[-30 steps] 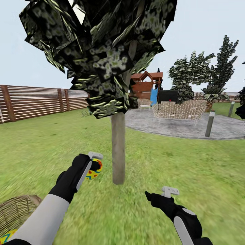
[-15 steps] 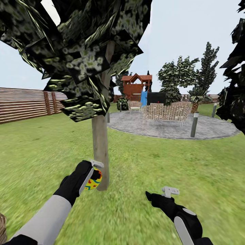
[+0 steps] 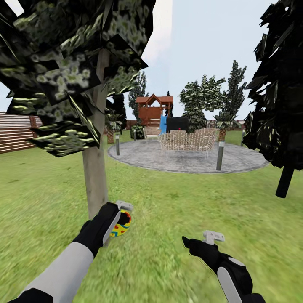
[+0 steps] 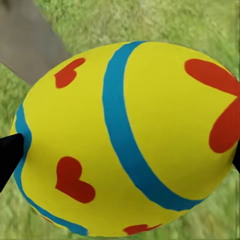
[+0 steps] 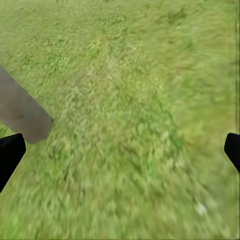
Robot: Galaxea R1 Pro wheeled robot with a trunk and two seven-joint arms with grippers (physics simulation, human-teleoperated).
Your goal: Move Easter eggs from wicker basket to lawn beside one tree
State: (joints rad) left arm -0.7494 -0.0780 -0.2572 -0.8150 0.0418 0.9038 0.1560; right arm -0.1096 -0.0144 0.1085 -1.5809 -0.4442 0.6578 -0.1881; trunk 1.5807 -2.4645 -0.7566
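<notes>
The left gripper [image 3: 125,215] covers part of the Easter egg [image 3: 121,225]; the tree [image 3: 94,179] crown runs past the frame's top

Bright, flat daylight, no cast shadows or glare. Grass of the lawn [image 3: 168,252] smeared and blurry below the tree [image 3: 94,176], also in right wrist view. Foliage blocky, low-res. Egg [image 4: 125,140] sharp.

Both arms share one build: a pale grey cylindrical forearm sleeve that gives way to a glossy black, rounded wrist housing with a light grey inset panel. The left gripper [image 3: 123,213] and right gripper [image 3: 209,238] each end in small light grey bracket-like tips; black fingertips [image 5: 10,155] show in the wrist views.
</notes>
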